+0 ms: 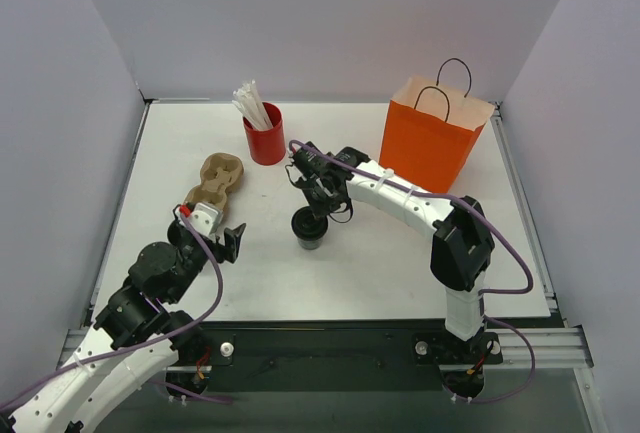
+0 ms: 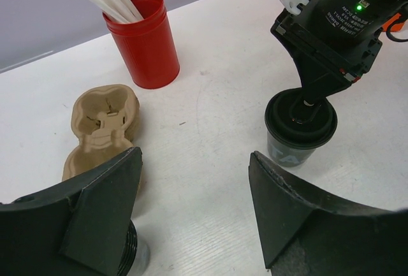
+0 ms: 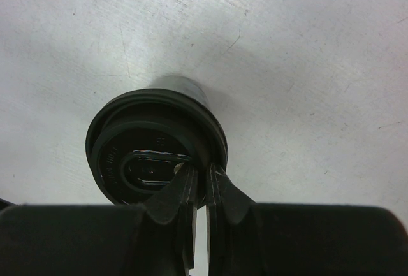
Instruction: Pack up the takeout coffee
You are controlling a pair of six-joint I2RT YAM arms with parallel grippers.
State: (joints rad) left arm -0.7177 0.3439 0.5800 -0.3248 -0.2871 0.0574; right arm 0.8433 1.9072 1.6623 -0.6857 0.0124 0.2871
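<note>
The left gripper (image 1: 234, 243) hangs over the near left part of the white bench (image 1: 380, 263), its two black fingers (image 2: 105, 199) spread wide with nothing between them. From its wrist camera the bare bench top shows through the gap.

Just beyond, near the middle of the bench, a small clear plastic takeout coffee cup (image 1: 309, 231) stands upright, capped by its round black plastic lid (image 2: 284, 120). The right arm reaches in from the far right and bends down over it. The right gripper (image 3: 199, 171) is closed, its fingertips pressed almost together and resting on top of the lid, just inside the raised rim at the edge. Whether the tips pinch the rim itself cannot be told. Only this one coffee cup can be made out clearly.

To the left of the cup and a little farther back lies a brown moulded-pulp two-cup carrier (image 1: 213, 184), flat on the bench and well apart from the cup.

Behind the carrier stands a tall red cylindrical cup (image 1: 266, 138) holding a bunch of white sticks (image 1: 250, 103) that lean out to the left.

At the far right, an orange paper bag (image 1: 430, 148) with thin black loop handles stands upright with its mouth open, near the back wall.
</note>
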